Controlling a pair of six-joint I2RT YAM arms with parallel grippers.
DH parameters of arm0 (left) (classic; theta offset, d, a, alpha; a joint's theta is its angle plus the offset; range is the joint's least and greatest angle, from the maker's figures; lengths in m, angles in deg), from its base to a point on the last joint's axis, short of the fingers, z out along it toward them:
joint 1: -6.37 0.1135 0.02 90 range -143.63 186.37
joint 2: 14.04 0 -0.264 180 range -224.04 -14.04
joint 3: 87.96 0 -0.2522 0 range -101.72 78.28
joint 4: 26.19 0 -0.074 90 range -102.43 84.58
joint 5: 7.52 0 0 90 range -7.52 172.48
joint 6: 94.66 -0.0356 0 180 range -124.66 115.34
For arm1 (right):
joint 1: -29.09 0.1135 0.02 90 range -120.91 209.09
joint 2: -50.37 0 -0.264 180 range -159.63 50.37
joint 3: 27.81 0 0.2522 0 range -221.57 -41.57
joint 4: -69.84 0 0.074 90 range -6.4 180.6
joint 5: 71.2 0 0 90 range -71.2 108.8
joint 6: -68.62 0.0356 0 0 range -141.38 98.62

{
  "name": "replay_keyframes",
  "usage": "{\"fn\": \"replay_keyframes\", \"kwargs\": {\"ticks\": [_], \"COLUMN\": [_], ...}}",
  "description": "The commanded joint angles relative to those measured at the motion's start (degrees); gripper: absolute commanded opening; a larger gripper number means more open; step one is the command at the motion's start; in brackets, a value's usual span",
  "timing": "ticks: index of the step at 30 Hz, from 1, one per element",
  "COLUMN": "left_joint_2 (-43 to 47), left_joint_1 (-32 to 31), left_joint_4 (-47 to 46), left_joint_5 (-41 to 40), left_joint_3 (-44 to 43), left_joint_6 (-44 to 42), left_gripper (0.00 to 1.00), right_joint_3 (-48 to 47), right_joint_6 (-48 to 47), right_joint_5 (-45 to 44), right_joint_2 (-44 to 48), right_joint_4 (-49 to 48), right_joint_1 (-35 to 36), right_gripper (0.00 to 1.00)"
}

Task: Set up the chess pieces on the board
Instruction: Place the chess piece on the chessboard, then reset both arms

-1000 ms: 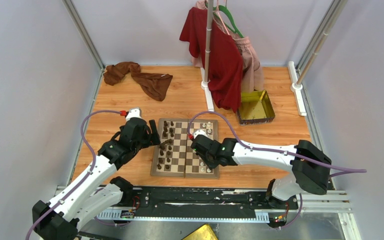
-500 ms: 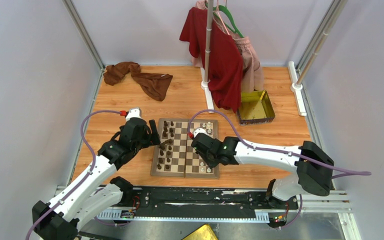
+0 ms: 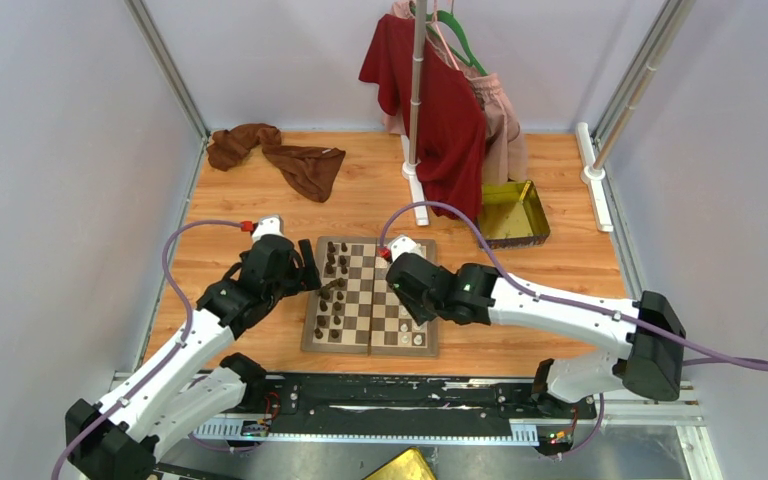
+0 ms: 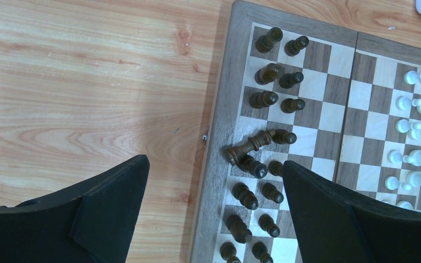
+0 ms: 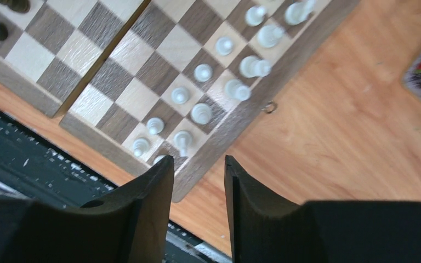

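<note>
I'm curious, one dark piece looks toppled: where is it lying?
In the left wrist view, the toppled dark piece lies by the board's left border, midway along the upright dark pieces.

Brown cloth (image 3: pixel 295 160), red shirt (image 3: pixel 447 125), gold tray (image 3: pixel 510 218)

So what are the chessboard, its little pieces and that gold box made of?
The board looks like varnished wood: grain runs through its border and squares. The dark pieces seem turned wood with a slight gloss; the white pieces are smooth and cream, painted wood or plastic, hard to tell. The gold box looks like thin shiny metal, given its reflective walls.
</note>
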State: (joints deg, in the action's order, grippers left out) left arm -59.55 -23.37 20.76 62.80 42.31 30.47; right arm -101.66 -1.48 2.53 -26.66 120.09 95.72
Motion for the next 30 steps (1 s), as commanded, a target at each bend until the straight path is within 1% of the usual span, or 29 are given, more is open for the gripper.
{"fn": "replay_keyframes", "kwargs": {"ticks": [1, 3, 5, 9, 13, 16, 23, 30], "left_joint_2": [-1.65, -3.04, -5.07, -10.36, -14.65, -16.31, -17.29, -13.67], "left_joint_1": [0.29, 0.29, 0.37, 0.38, 0.51, 0.62, 1.64, 3.36], "left_joint_4": [-1.26, -1.53, -2.11, -2.55, -2.69, -3.2, -4.55, -9.57], "left_joint_5": [-1.53, -2.19, -2.58, -3.18, -3.99, -4.44, -6.13, -8.2], "left_joint_3": [-1.01, -2.24, -3.85, -7.41, -9.63, -10.29, -11.32, -9.6], "left_joint_6": [-0.12, -0.28, -0.6, -1.69, -2.15, -2.24, -3.7, -6.38], "left_gripper": [1.0, 1.0, 1.0, 1.0, 1.0, 1.0, 1.0, 1.0], "right_joint_3": [-3.18, -3.71, -4.38, -4.16, -4.07, -3.9, -3.37, -4.2], "right_joint_6": [-0.75, -1.21, -1.53, -4.56, -7.73, -8.19, -9.22, -8.31], "right_joint_5": [-11.88, -13.7, -13.34, -11.2, -9.93, -7.89, -4.27, -1.43], "right_joint_2": [2.05, 1.59, 0.71, -0.64, -2.31, -4.04, -7.15, -9.27], "right_joint_4": [3.61, 2.74, 1.78, -2.14, -5.42, -7.28, -10.89, -11.8], "right_joint_1": [-0.86, -4.05, -8.79, -17.86, -25.25, -30.16, -37.73, -42.19], "right_gripper": [0.46, 0.48, 0.48, 0.48, 0.48, 0.48, 0.47, 0.48]}}
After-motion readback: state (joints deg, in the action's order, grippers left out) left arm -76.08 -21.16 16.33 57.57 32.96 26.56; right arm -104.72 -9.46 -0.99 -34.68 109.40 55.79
